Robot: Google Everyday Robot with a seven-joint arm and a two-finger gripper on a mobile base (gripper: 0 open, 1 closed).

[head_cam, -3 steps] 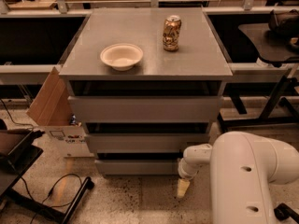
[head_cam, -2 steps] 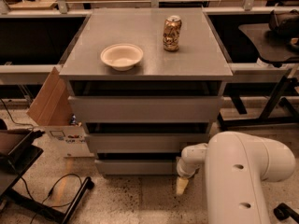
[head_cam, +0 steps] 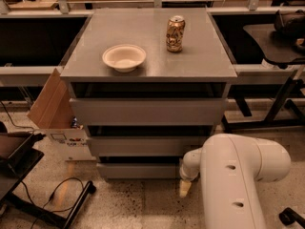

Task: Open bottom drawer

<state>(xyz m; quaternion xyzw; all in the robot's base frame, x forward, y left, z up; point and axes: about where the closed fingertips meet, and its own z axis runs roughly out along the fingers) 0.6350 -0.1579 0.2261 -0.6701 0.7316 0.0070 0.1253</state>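
Floor [head_cam: 143, 204]: speckled.
Desk [head_cam: 200, 63]: bowl [head_cam: 124, 57] left, can [head_cam: 175, 33] right of centre.
Bottom drawer [head_cam: 138, 171]: lowest front.
Gripper [head_cam: 185, 187]: beside its right end; grip cannot be told.

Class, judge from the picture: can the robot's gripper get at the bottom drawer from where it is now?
Probably yes. The gripper hangs low by the right end of the bottom drawer, close to its front, and nothing visible lies between them.

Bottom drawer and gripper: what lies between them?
Nothing: in the camera view the gripper hangs by the right end of the bottom drawer, over speckled floor.
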